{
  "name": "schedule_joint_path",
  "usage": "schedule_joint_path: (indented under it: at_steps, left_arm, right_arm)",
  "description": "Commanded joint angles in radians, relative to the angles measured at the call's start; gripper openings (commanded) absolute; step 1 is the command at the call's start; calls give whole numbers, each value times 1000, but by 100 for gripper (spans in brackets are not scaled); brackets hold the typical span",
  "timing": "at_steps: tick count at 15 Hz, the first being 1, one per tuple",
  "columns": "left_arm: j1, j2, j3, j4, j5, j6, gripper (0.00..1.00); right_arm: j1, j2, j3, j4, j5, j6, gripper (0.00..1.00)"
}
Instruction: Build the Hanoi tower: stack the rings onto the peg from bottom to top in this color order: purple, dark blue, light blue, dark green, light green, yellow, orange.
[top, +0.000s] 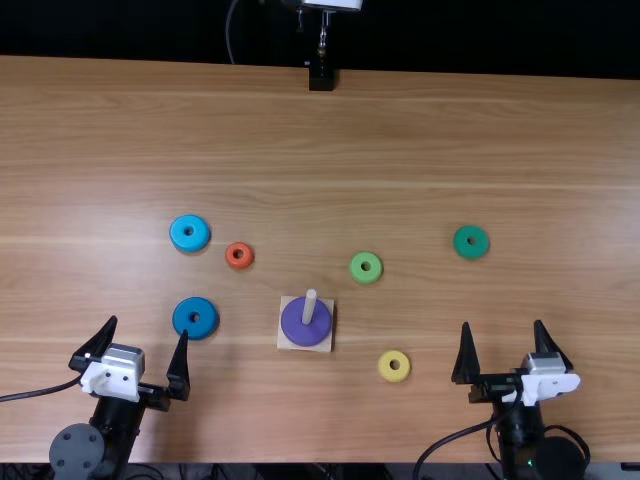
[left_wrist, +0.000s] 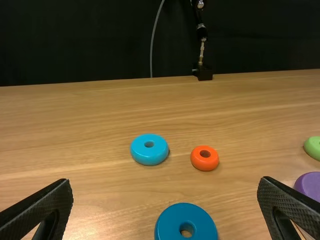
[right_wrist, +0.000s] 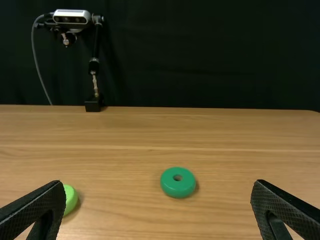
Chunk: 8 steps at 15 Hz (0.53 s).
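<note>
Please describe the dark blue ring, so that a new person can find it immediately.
Find the square wooden base with the upright peg. Left of it in the top view, near the left gripper, lies the dark blue ring. It is larger and darker than the light blue ring beyond it.

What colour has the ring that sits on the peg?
The ring on the peg is purple, seen best in the top view.

On desk (top: 480, 140), see ring one (top: 292, 322) around peg (top: 310, 303). Note ring two (top: 183, 320) left, ring three (top: 178, 235), ring four (top: 230, 258) far left, ring five (top: 356, 270), ring six (top: 460, 245) far right, ring seven (top: 385, 371) near right.
</note>
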Motion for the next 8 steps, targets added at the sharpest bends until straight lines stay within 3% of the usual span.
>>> schedule_joint_path:
  at_steps: [1, 8]
  left_arm:
    - [0, -12, -50, -15, 20, 6, 100]
    - [0, -12, -50, -15, 20, 6, 100]
  right_arm:
    - [-10, -12, -13, 9, 1, 3, 100]
    - [-8, -12, -13, -58, -1, -5, 100]
